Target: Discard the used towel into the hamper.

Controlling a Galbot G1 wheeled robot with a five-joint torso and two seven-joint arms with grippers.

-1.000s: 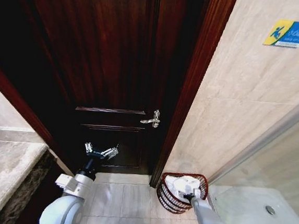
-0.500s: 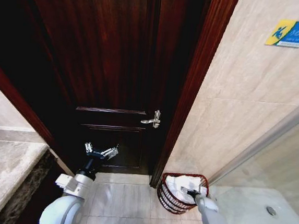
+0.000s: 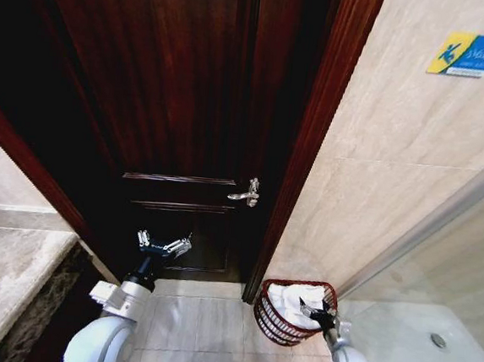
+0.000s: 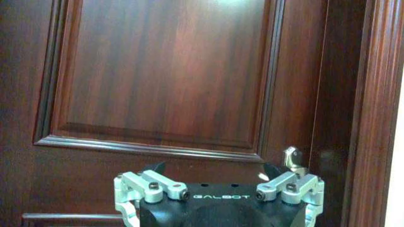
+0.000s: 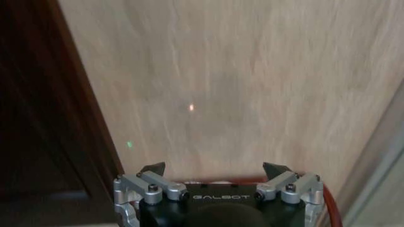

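The hamper [image 3: 274, 318], a small round dark red wire basket, stands on the floor in the corner between the door frame and the tiled wall. The white towel [image 3: 293, 294] lies crumpled inside it. My right gripper [image 3: 316, 311] hovers over the hamper's near rim, open and holding nothing. In the right wrist view this gripper [image 5: 215, 169] faces the beige wall, with a strip of the hamper's red rim [image 5: 329, 208] below it. My left gripper [image 3: 164, 244] is held up, open and idle, in front of the door; in the left wrist view it [image 4: 215, 169] points at the door panel.
A dark wooden door [image 3: 180, 108] with a silver handle [image 3: 248, 194] fills the middle. Beige tiled wall [image 3: 377, 184] rises to the right. A glass shower partition and white tray [image 3: 415, 332] lie at far right. A stone counter [image 3: 4, 279] sits at left.
The right gripper has let go of the towel, which now lies in the hamper. The right arm has lifted up. The left arm has not moved.
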